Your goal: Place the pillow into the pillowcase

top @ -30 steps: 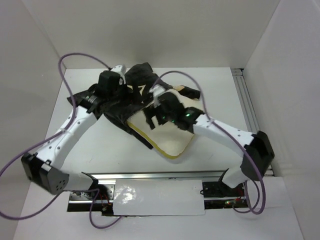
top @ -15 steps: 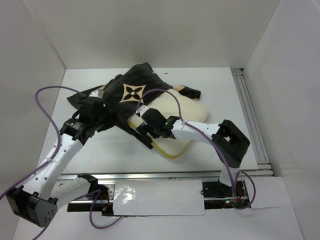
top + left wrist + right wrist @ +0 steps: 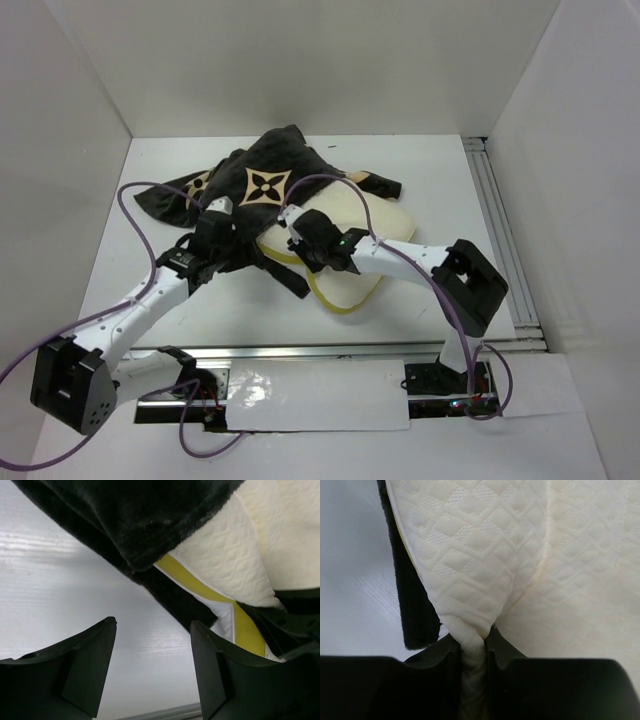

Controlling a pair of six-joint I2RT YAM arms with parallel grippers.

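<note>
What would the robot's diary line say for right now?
left gripper: open, near pillowcase edge | right gripper: shut on pillow fold | pillow: partly inside pillowcase

No words, numbers or brand names could be read anywhere. The only marking was a repeated dark four-petal flower in a tan four-pointed star, printed on the dark pillowcase (image 3: 290,160).

We get bright, even overhead light; soft shadows on table (image 3: 430,165). Wrist cams: streaky sheen on it, closest foreground dark & blurry, pillow (image 3: 485,540) texture sharp.
</note>
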